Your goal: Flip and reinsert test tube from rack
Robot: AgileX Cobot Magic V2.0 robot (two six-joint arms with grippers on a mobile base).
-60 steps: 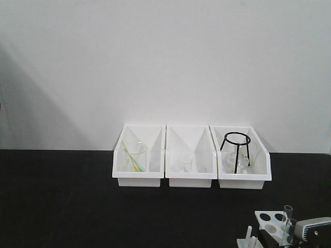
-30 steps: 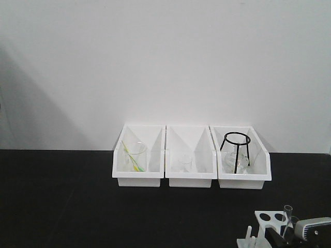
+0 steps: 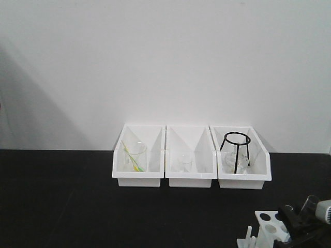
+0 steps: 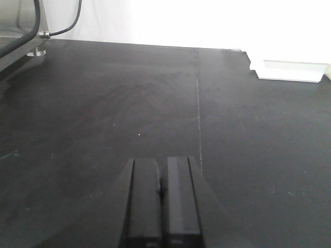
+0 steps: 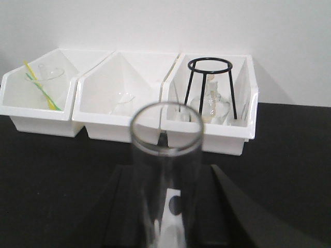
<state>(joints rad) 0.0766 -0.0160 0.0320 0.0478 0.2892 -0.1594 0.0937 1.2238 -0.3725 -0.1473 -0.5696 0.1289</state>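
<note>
My right gripper [image 5: 165, 178] is shut on a clear glass test tube [image 5: 165, 155], whose open rim points at the wrist camera. Its black fingers [image 5: 124, 206] sit on both sides of the glass. The white rack [image 5: 173, 219] with a round hole shows through the tube, below the jaws. In the front view the right gripper [image 3: 296, 217] holds the tube [image 3: 310, 202] tilted to the right, just above the rack [image 3: 268, 223] at the bottom right. A second tube is not clearly visible. My left gripper [image 4: 162, 206] is shut and empty over the bare black table [image 4: 103, 103].
Three white bins stand in a row at the back: the left one [image 3: 138, 178] holds a beaker with a yellow-green stick, the middle one [image 3: 190, 178] a small beaker, the right one [image 3: 244, 181] a black wire tripod [image 3: 236, 150] and glassware. A white wall stands behind them.
The right gripper has closed in over the rack and lifted. The tube that stood upright in the rack is now higher and tilted to the right.
</note>
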